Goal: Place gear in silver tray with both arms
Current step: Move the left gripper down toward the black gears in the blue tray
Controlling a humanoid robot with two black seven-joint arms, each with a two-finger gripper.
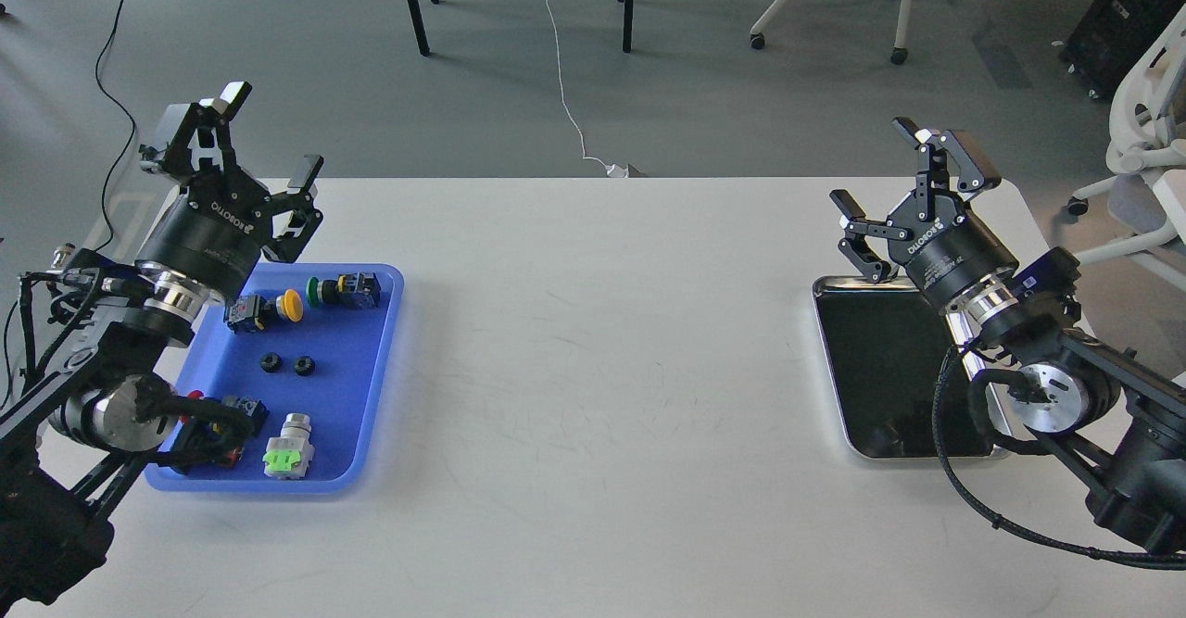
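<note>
Two small black gears lie side by side in the middle of the blue plastic tray at the left. The silver tray, with a dark mirror-like bottom and nothing in it, sits at the right of the white table. My left gripper hangs open above the blue tray's far left corner, empty. Over the silver tray's far edge my right gripper is raised and open, also empty. The right arm covers the silver tray's right side.
The blue tray also holds a yellow push button, a green push button, a silver and green switch and a red part partly hidden by my left arm. Beyond the table stand chair legs, cables and an office chair.
</note>
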